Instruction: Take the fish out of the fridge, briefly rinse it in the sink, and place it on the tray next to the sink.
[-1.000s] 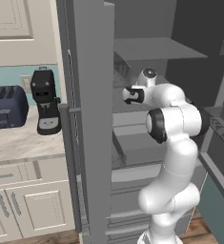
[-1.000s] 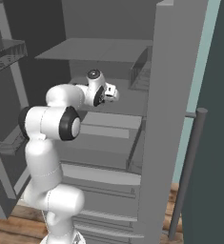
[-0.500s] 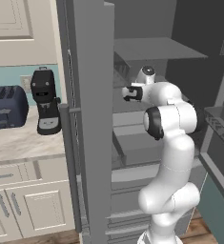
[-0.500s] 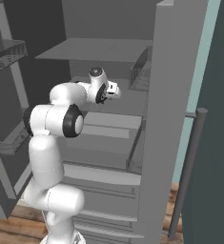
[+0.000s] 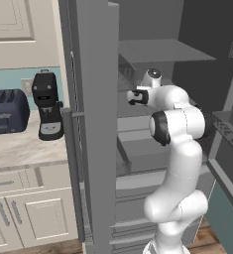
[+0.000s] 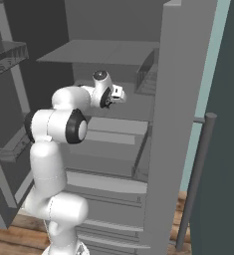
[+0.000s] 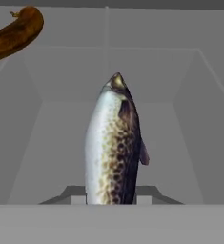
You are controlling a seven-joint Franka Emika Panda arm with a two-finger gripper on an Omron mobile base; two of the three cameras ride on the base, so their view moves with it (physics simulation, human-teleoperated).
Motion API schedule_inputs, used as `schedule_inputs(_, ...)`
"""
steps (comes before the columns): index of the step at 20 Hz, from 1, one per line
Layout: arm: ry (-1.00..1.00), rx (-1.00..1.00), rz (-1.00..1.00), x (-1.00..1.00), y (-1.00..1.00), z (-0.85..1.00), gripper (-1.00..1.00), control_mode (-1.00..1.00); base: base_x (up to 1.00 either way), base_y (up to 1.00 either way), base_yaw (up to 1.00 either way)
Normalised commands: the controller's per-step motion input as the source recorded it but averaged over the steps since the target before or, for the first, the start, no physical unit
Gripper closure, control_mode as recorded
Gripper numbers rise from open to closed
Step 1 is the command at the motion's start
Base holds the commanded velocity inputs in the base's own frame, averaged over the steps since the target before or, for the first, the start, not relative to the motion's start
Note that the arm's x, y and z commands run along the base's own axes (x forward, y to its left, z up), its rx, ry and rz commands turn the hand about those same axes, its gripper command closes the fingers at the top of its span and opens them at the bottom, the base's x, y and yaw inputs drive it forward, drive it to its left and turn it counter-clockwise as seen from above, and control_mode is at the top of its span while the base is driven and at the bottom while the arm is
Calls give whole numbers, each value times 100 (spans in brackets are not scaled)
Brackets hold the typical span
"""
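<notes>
One gripper [image 5: 132,96] moved forward slightly, fish [image 7: 113,147] in fridge [image 6: 178,124]

Arm wrist, left base view: shifted up and slightly left vs 1.0 s ago, now just right of frame centre in the upper half, deeper toward fridge [image 5: 152,54] interior. Right base view: gripper [image 6: 119,93] has moved up and right, now nearer the upper shelf, centre-upper frame. Elbow raised a little in both views. Base cams unmoved.

Open shelf space around fish [image 7: 114,152] (brown item [image 7: 14,32] well aside)
</notes>
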Motion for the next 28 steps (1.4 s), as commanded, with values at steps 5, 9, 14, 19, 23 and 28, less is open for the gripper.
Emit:
schedule_inputs(5,-9,-1,0,-55,12,0,100,-100,0,0,0)
schedule_inputs(9,-28,-8,-1,-100,28,28,100,-100,0,0,0)
schedule_inputs(14,-29,-9,0,-100,31,77,100,-100,0,0,0)
schedule_inputs(19,13,6,-1,-100,26,98,100,-100,0,0,0)
schedule_inputs(23,47,22,-6,-100,17,78,100,-100,0,0,0)
schedule_inputs(28,37,10,-2,-100,30,5,100,-100,0,0,0)
